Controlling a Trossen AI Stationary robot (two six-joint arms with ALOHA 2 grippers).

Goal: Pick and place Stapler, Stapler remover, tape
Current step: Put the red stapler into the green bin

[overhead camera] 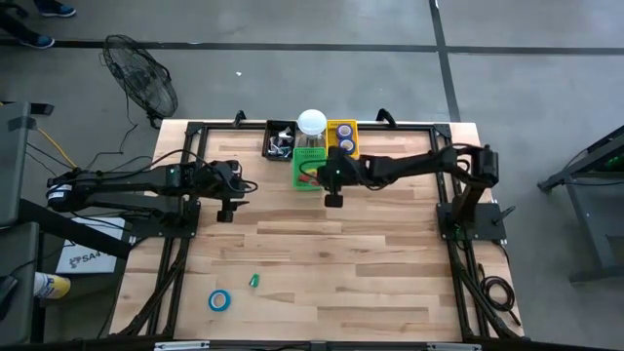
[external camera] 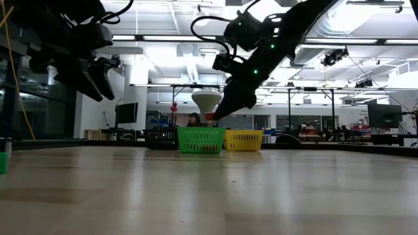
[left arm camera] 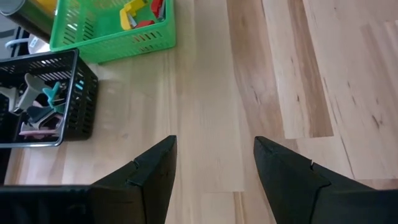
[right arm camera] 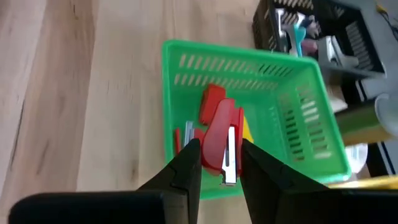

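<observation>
Robotics lab or workshop hall: concrete floor [overhead camera: 292,68] with taped lines, ceiling strip lights [external camera: 366,40], monitors [external camera: 125,112], a wooden surface [overhead camera: 331,253] framed by black rig struts.

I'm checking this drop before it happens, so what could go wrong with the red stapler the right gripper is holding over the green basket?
1. The right gripper holds the red stapler near the green basket front wall; released there, it may catch the rim and tumble onto the table.
2. Staplers already lie inside, so it could land on them and tip.
3. The white-topped jar stands close behind; a swing could knock it.
</observation>
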